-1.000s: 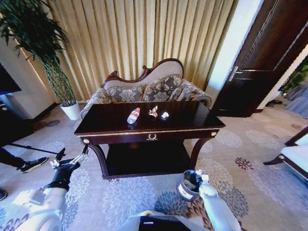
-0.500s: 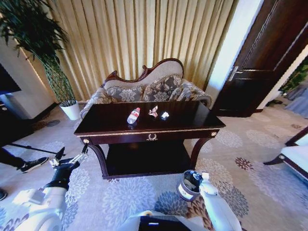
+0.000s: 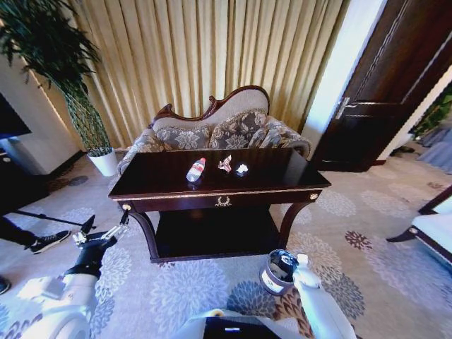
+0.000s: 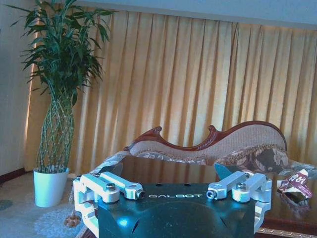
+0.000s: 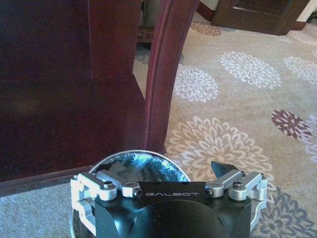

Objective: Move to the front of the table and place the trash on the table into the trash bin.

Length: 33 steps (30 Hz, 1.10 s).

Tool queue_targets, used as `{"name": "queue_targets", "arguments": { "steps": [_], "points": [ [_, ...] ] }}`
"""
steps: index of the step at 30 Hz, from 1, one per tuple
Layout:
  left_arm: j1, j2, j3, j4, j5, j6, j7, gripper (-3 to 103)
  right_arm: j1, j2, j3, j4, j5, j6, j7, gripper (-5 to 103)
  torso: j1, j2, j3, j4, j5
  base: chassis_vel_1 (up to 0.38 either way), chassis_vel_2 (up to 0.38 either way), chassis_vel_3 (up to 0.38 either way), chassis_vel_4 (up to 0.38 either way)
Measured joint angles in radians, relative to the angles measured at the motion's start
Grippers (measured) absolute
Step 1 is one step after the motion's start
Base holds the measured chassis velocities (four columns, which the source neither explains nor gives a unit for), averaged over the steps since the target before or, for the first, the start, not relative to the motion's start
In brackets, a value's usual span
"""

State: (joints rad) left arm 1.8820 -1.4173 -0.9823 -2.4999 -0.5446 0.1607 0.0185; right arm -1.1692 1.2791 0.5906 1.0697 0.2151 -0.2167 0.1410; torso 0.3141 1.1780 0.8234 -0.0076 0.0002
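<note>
The dark table (image 3: 282, 176) stands straight ahead with the trash on its top: a clear bottle (image 3: 195, 169) with a red cap, a pinkish wrapper scrap (image 3: 225, 164) and a small white paper ball (image 3: 241, 169). The trash bin (image 3: 275, 274) sits on the carpet by the table's front right leg. My right gripper (image 3: 296, 263) hangs open just above the bin's rim (image 5: 132, 153); from the wrist it (image 5: 168, 173) faces the table leg (image 5: 158, 74). My left gripper (image 3: 106, 227) is open and low, off the table's left front corner. Past it (image 4: 171, 181) lies a red-white trash piece (image 4: 295, 179).
A floral sofa (image 3: 212, 131) stands behind the table before gold curtains. A tall plant in a white pot (image 3: 106, 162) is at the back left and a dark door (image 3: 381, 85) at the right. A person's shoe (image 3: 46, 241) rests on the carpet at the left.
My right arm has edged slightly to the right beside the bin. The table, the trash and the left arm stay as they were.
</note>
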Motion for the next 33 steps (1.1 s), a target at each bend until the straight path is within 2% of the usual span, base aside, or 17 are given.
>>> {"name": "queue_targets", "arguments": {
  "steps": [3,4,7,8,12,13,15,18,19,22,33],
  "points": [
    [0.0,0.0,0.0,0.0,0.0,0.0,0.0,100,-0.043,-0.005,0.01,0.112,0.072,0.068,-0.005,100,0.0,0.0,0.0,0.0001,-0.0003,0.0,0.0,0.0,0.0],
    [0.0,0.0,0.0,0.0,0.0,0.0,0.0,100,-0.043,-0.005,0.01,0.112,0.072,0.068,-0.005,100,0.0,0.0,0.0,0.0001,-0.0003,0.0,0.0,0.0,0.0],
    [0.003,-0.001,-0.001,0.0,0.0,0.0,0.001,100,-0.118,-0.007,0.038,0.303,0.158,0.156,-0.058,100,0.0,0.0,0.0,0.0,-0.0002,0.0,0.0,0.0,0.0],
    [0.003,-0.001,-0.001,0.0,0.0,0.0,0.001,100,-0.118,-0.007,0.038,0.303,0.158,0.156,-0.058,100,0.0,0.0,0.0,0.0,-0.0002,0.0,0.0,0.0,0.0],
    [0.001,0.001,0.003,0.0,0.002,0.0,0.001,100,-0.234,-0.002,0.058,0.658,0.216,0.173,-0.106,100,0.0,0.0,0.0,0.0001,-0.0003,0.0,0.0,0.0,0.0],
    [0.001,0.001,0.003,0.0,0.002,0.0,0.001,100,-0.234,-0.002,0.058,0.658,0.216,0.173,-0.106,100,0.0,0.0,0.0,0.0001,-0.0003,0.0,0.0,0.0,0.0],
    [0.0,0.001,0.005,0.0,0.004,0.001,0.001,100,-0.272,0.001,0.058,0.81,0.209,0.146,-0.114,100,0.0,0.0,0.0,0.0,-0.0006,0.0,0.0,0.0,0.0],
    [0.004,-0.001,0.005,0.0,0.006,0.001,0.001,100,-0.307,0.003,0.061,1.008,0.19,0.044,-0.135,100,0.0,0.0,0.0,-0.0001,-0.0005,0.0,0.0,0.0,0.0],
    [0.004,-0.001,0.005,0.0,0.006,0.001,0.001,100,-0.307,0.003,0.061,1.008,0.19,0.044,-0.135,100,0.0,0.0,0.0,-0.0001,-0.0005,0.0,0.0,0.0,0.0],
    [0.009,-0.004,0.002,0.0,0.006,0.001,0.001,100,-0.298,-0.001,0.057,1.125,0.184,-0.046,-0.128,100,0.0,0.0,0.0,0.0002,-0.0002,0.0,0.0,0.0,0.0],
    [0.012,-0.007,0.0,0.0,0.007,0.001,0.0,100,-0.295,-0.011,0.043,1.182,0.148,-0.081,-0.107,100,0.0,0.0,0.0,0.0001,-0.0002,-0.001,0.005,0.003,-0.003]
  ]
}}
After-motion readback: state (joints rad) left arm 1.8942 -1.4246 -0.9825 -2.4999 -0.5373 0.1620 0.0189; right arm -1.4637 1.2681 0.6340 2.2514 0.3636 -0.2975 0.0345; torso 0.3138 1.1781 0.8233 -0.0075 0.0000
